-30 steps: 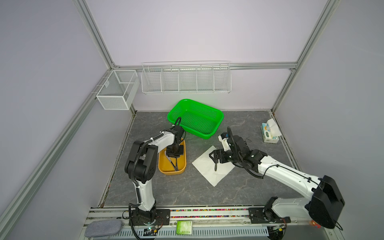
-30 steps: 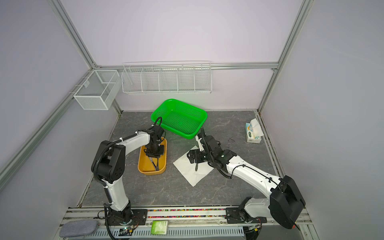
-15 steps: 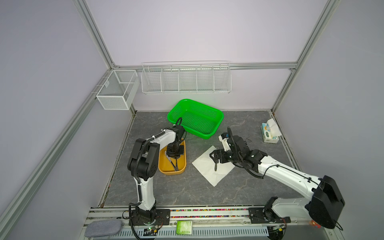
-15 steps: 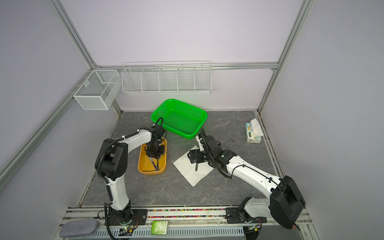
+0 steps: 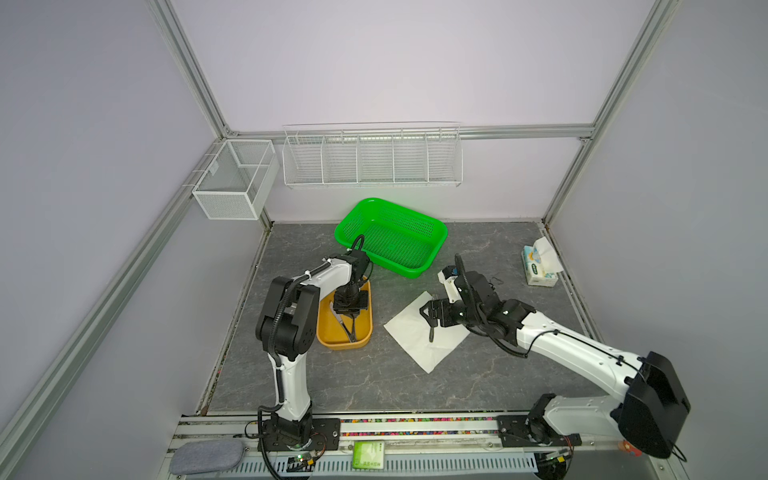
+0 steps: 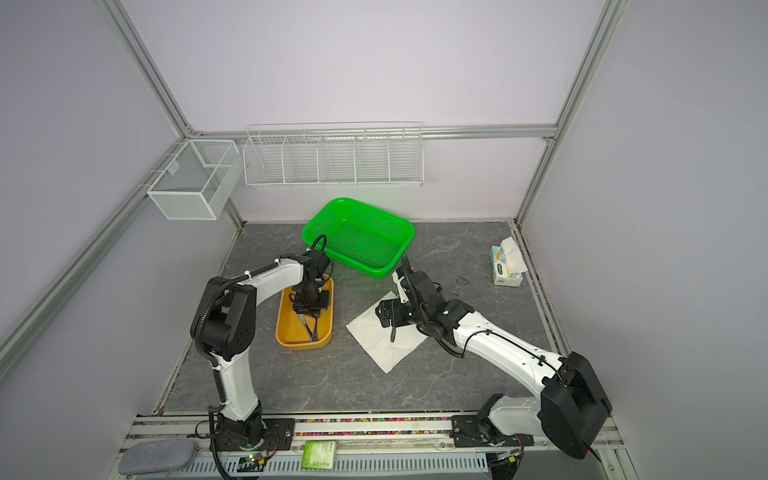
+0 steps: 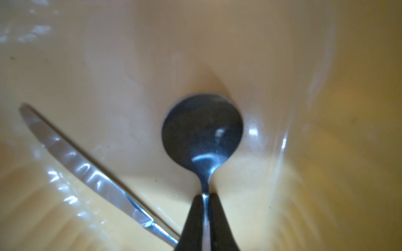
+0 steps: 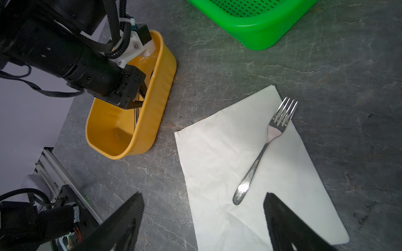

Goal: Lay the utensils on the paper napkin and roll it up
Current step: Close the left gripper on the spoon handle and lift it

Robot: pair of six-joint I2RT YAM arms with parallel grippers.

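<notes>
Fork [image 8: 273,132] lies on paper napkin [image 8: 217,163]; left jaws pinch spoon [image 7: 202,130] inside yellow tub [image 8: 156,108] beside knife [image 7: 87,171]; right jaws wide, empty; rolling not begun.

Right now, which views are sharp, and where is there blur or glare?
Left wrist view: spoon and knife soft, too close, with white glare on the yellow tub. Right wrist view: fork and napkin crisp, its own jaws at the edge blurred. Both top views: even light, sharp.
</notes>
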